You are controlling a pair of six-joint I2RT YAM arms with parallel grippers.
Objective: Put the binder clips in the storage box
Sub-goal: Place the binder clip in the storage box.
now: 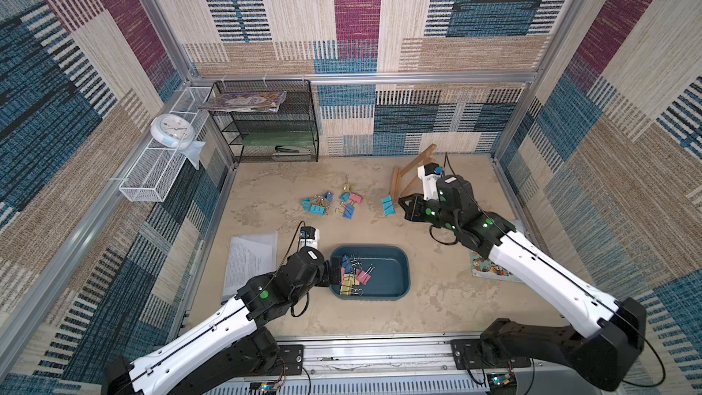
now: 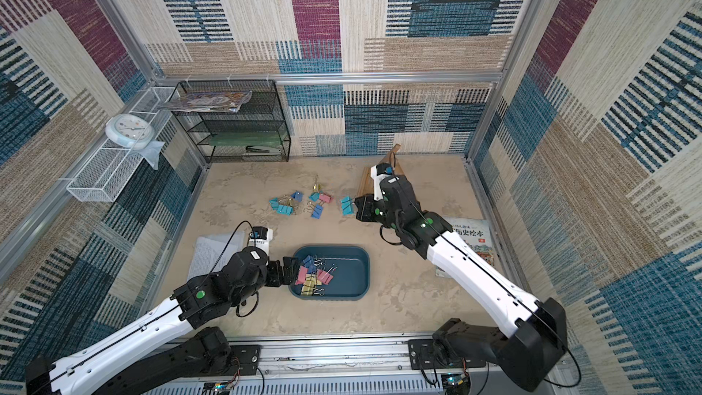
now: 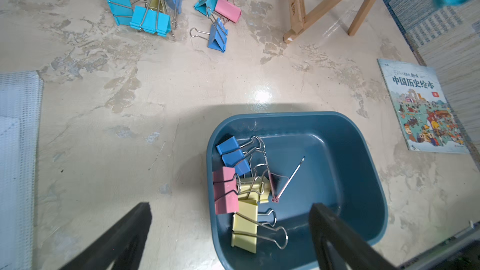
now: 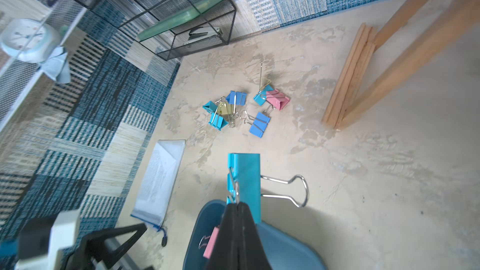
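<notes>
- Your left gripper (image 1: 336,272) hangs with fingers spread over the rim of the shallow dark teal-blue plastic storage box (image 1: 383,250). Pink, yellow and blue binder clips (image 1: 355,277) lie just beyond its fingertips.
- Your right gripper (image 1: 399,206) pinches a teal folding clip (image 1: 388,205). More pastel clips (image 1: 328,204) lie scattered beyond its fingertips.

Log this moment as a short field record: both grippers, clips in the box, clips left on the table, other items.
left gripper: open, empty, at the end of the storage box where its clips lie
right gripper: shut on the wire handle of a light blue clip, held clear of the table
in box: about six binder clips, blue, pink and yellow, bunched together
on table: eight loose clips, clustered beyond the box
other: wooden easel, picture book, black mesh rack
</notes>
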